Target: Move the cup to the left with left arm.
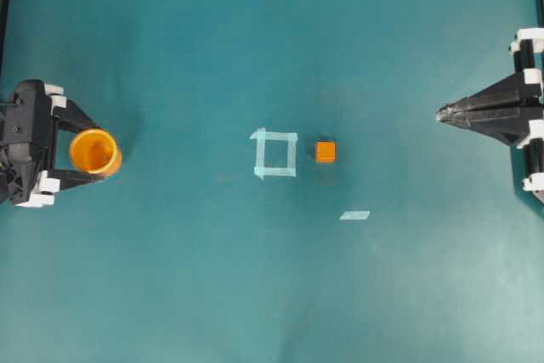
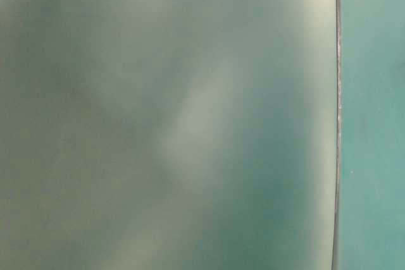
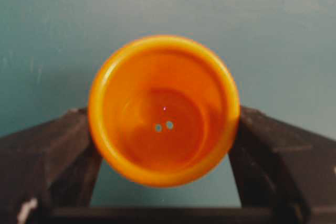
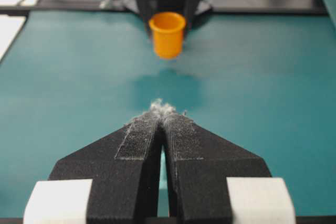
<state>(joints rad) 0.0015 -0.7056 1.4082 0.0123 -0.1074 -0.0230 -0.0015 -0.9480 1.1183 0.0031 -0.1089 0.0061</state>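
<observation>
Overhead view: you see the small round orange-yellow plastic cup (image 1: 94,151) far left on the teal surface (image 1: 255,295), gripped between the left gripper's (image 1: 92,152) fingers (image 1: 85,126). Left wrist view: both fingers press its sides. Right wrist view: the right gripper (image 4: 161,109) is clenched, empty.

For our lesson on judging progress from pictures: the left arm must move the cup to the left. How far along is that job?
Mostly done, it seems: the cup is at the far left of the table, well away from the tape square and the orange cube. In hand: the left gripper has its fingers on both sides of the cup, which hangs above the surface. Left: setting it down and letting go. The right gripper is shut and idle.
</observation>
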